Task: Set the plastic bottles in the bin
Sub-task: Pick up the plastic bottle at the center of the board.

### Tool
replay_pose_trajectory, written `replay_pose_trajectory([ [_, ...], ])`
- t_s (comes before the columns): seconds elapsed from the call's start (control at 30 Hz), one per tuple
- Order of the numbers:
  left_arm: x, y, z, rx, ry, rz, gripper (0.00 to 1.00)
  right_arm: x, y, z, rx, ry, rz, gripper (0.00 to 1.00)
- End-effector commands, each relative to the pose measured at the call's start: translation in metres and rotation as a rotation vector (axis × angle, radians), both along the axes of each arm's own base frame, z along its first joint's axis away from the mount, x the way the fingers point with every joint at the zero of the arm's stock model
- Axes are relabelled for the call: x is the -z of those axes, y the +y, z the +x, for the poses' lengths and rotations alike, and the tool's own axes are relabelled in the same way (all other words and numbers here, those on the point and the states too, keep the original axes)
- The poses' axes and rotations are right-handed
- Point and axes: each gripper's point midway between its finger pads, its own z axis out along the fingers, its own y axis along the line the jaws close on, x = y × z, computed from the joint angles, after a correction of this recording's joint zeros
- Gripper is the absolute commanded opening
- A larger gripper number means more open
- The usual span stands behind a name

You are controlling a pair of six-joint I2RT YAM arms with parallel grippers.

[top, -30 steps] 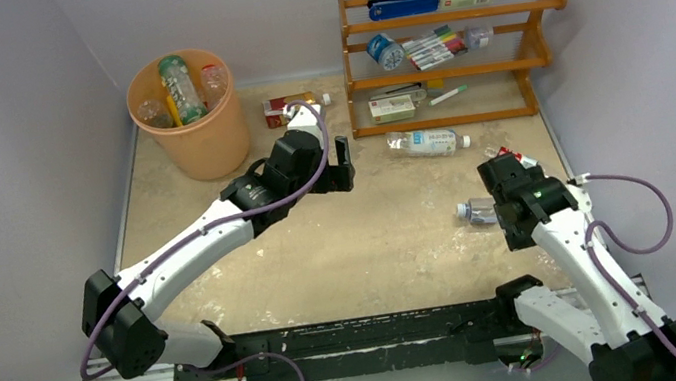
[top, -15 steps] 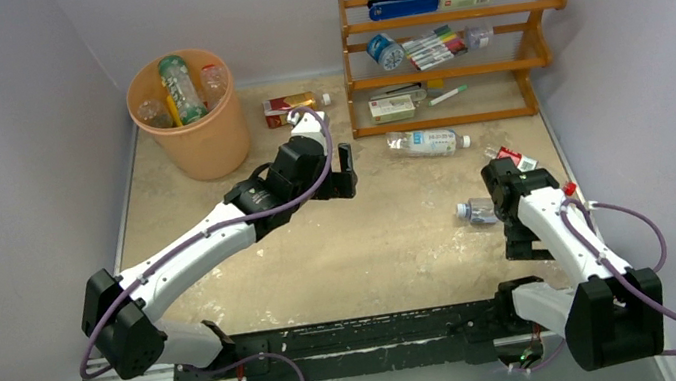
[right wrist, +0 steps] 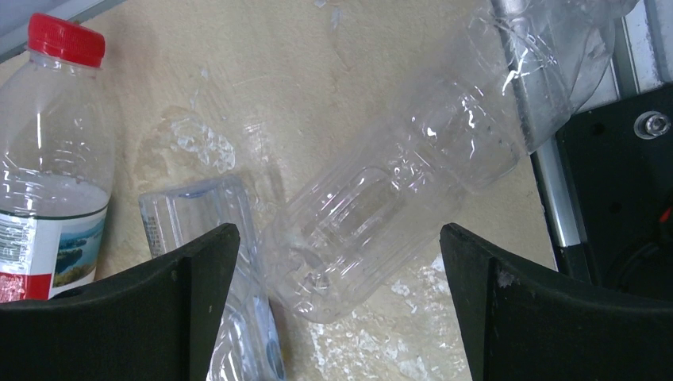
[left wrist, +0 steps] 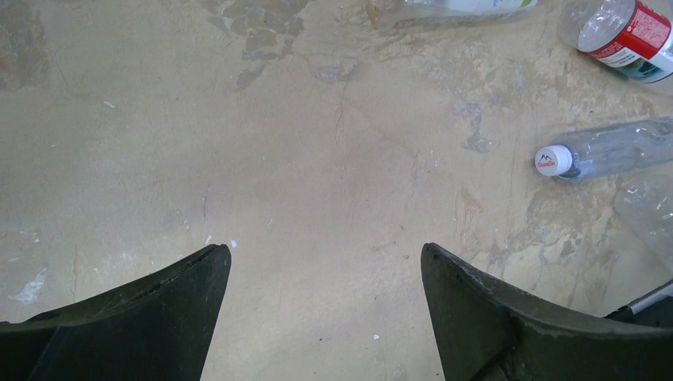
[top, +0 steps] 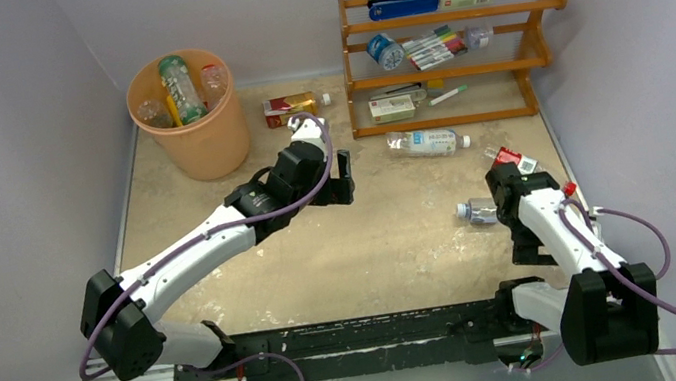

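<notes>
The peach-orange bin [top: 194, 131] stands at the far left with several bottles [top: 180, 88] in it. A boxy red-and-gold bottle [top: 289, 109] lies beside it. A clear blue-labelled bottle [top: 423, 143] lies in front of the rack. A red-labelled bottle [top: 511, 158] and a white-capped bottle [top: 477, 211] lie at the right. My left gripper [top: 343, 171] is open and empty over bare table [left wrist: 325, 254]. My right gripper [top: 525, 248] is open, its jaws on either side of a clear unlabelled bottle [right wrist: 381, 206], not touching it. A red-capped bottle [right wrist: 55, 159] stands left of it.
The brown wooden rack [top: 464, 116] with markers and boxes stands at the far right. A metal rail and black mount [right wrist: 603, 190] lie just right of my right gripper, at the table's edge. Another clear bottle [right wrist: 206, 222] lies against the right gripper's left finger.
My right arm has folded back, and its gripper has swung toward the near right edge, over the clear bottles there. My left gripper has drifted slightly nearer and stays open.
</notes>
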Motion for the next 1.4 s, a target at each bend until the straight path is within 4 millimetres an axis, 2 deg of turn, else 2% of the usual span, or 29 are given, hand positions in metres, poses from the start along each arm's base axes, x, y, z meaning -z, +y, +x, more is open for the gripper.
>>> replay_pose_trajectory([
  [0.0, -0.018, -0.001, 0.0, -0.007, -0.032, -0.02, 0.89, -0.008, -0.022, -0.002, 0.137, -0.064, -0.121, 1.0],
  [0.23, -0.017, -0.004, 0.001, -0.01, -0.026, 0.003, 0.89, -0.004, -0.033, -0.003, 0.146, -0.015, -0.153, 1.0],
  [0.43, -0.011, -0.008, 0.001, -0.005, -0.018, 0.015, 0.89, 0.003, -0.034, 0.002, 0.122, 0.016, -0.129, 1.0],
  [0.67, -0.006, -0.014, 0.0, 0.006, -0.013, 0.021, 0.89, 0.006, -0.03, 0.024, 0.052, 0.056, -0.055, 0.99],
  [0.87, -0.007, -0.01, -0.002, 0.01, -0.017, 0.034, 0.89, 0.022, -0.019, 0.039, 0.019, 0.105, 0.044, 1.0],
  [1.07, -0.007, -0.004, -0.003, 0.008, -0.028, 0.047, 0.89, 0.027, -0.014, 0.05, -0.041, 0.114, 0.084, 0.99],
  [1.17, -0.007, -0.005, -0.003, 0.011, -0.027, 0.042, 0.89, 0.031, -0.011, 0.05, -0.055, 0.122, 0.104, 0.9],
  [1.27, -0.006, -0.006, -0.003, 0.011, -0.027, 0.04, 0.89, 0.032, -0.01, 0.047, -0.061, 0.12, 0.106, 0.75],
  [1.37, -0.005, -0.006, -0.003, 0.011, -0.025, 0.039, 0.89, 0.025, -0.013, 0.047, -0.072, 0.098, 0.083, 0.6],
])
